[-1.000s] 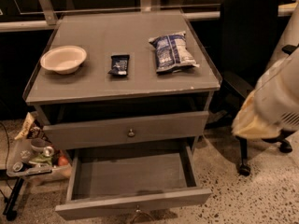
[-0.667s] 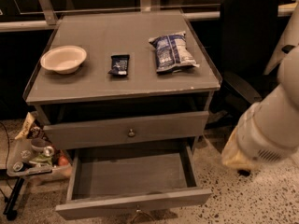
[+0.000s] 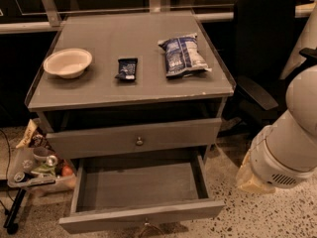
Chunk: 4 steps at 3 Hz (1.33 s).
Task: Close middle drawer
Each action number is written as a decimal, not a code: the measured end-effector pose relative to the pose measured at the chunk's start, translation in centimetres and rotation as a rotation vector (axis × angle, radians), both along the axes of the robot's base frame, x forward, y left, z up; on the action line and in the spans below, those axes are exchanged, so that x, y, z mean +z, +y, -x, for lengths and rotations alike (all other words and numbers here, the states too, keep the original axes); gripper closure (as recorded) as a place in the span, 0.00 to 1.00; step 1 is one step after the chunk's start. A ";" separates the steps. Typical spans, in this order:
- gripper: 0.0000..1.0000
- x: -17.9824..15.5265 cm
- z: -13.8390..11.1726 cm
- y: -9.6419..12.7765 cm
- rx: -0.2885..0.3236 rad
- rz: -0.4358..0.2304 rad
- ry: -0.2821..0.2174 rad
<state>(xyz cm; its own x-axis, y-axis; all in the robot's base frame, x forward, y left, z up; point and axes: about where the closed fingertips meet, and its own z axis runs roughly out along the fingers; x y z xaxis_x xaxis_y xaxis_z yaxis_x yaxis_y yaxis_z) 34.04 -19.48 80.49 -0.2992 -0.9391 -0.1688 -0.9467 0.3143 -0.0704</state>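
The grey cabinet (image 3: 131,90) stands in the middle. On its top lie a cream bowl (image 3: 68,62) at the left, a small dark snack packet (image 3: 127,68) in the centre, and a blue chip bag (image 3: 183,55) at the right, all apart from each other. Under the top, an upper drawer front (image 3: 99,140) with a small metal knob (image 3: 139,141) is nearly shut. Below it, the middle drawer (image 3: 141,186) is pulled far out toward the camera.

The white robot arm (image 3: 290,148) is at the right of the cabinet. At its low end the gripper (image 3: 251,178) shows only as a pale yellowish shape. It is near the right front corner of the middle drawer and not touching it. If it is spread or closed, I cannot tell.

A black office chair (image 3: 262,43) stands behind the arm.
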 end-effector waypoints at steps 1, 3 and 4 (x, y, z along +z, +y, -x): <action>1.00 -2.7 1.4 1.1 0.008 0.015 0.042; 1.00 -15.9 4.8 6.2 -0.041 -0.055 0.228; 1.00 -21.2 5.0 7.7 -0.069 -0.083 0.288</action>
